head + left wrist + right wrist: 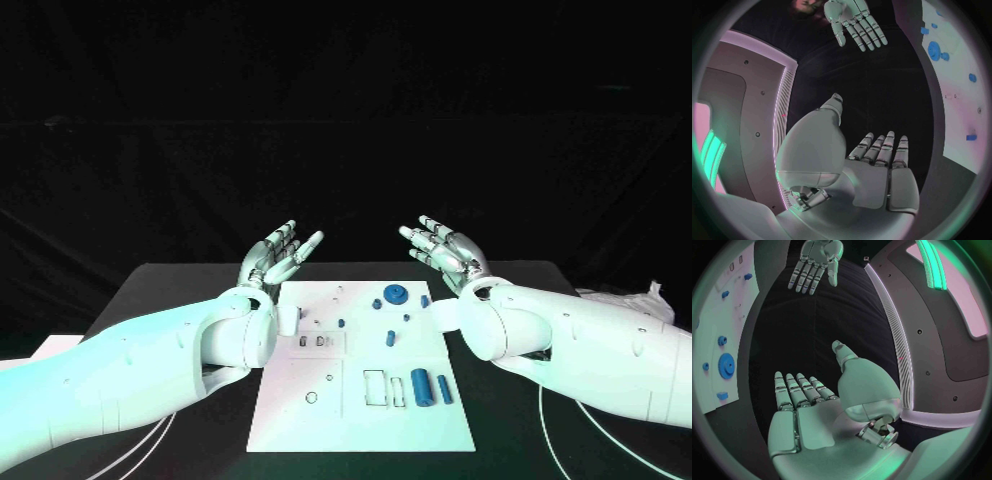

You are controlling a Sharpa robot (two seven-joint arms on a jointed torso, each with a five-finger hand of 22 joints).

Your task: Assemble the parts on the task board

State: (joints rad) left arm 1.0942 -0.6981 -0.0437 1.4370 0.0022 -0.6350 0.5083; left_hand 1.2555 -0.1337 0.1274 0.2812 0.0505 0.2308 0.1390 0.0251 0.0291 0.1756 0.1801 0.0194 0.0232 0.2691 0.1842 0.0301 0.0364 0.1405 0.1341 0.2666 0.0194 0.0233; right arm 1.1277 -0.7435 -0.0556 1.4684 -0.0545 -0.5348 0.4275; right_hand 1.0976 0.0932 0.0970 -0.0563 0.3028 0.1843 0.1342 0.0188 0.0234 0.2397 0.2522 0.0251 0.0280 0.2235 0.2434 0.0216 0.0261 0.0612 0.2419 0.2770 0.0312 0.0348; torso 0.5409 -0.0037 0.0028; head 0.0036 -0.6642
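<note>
The white task board point(289, 420) lies in the middle of the black table. Small blue parts lie on it: a round gear point(395, 293) near its far edge, a thick cylinder point(421, 387) and a thinner pin point(444, 389) at the near right. My left hand point(278, 252) is raised above the board's far left corner, fingers spread, holding nothing. My right hand point(446, 247) is raised above the far right corner, also spread and empty. The left wrist view shows the left hand point(879, 160) with the right hand point(856, 22) opposite it. The right wrist view has the blue gear point(726, 365).
Black cloth covers the table point(173, 285) and hangs behind it. A crumpled white object point(635, 298) lies at the table's right edge. Thin white cables point(159, 440) run along the near left of the table. Bare board surface lies at the near left.
</note>
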